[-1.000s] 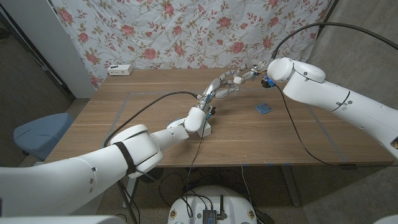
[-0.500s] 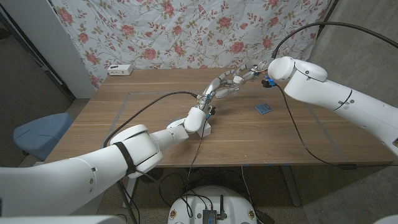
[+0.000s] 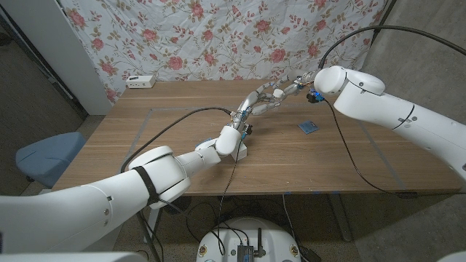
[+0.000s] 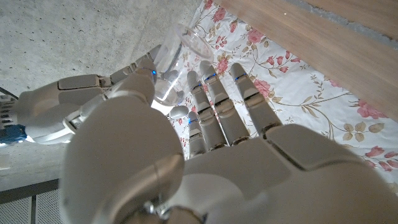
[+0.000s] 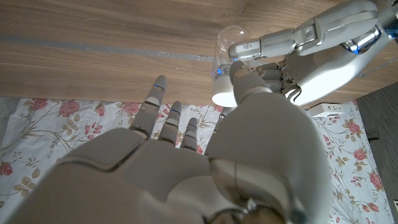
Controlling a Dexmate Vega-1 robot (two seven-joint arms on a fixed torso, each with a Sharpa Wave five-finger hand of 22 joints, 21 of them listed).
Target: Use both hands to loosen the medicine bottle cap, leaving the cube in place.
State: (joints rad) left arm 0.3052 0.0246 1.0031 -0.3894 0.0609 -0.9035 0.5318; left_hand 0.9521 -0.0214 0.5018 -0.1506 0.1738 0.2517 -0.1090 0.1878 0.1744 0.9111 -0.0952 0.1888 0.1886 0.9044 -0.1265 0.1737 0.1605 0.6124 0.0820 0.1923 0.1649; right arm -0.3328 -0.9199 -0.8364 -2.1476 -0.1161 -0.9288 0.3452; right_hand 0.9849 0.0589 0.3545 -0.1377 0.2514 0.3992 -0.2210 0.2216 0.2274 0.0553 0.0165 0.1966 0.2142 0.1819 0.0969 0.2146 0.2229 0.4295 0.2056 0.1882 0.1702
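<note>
Bottle [image 4: 169, 65] pinched in the left hand; blue cube [image 3: 308, 127] nearby, apart.

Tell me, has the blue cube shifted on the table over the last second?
No. In the head view the blue cube lies at the same spot on the wooden table, just as far from the white power strip at the back edge.

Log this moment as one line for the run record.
left hand: holds bottle | right hand: open near cap | cube: on table, apart
</note>
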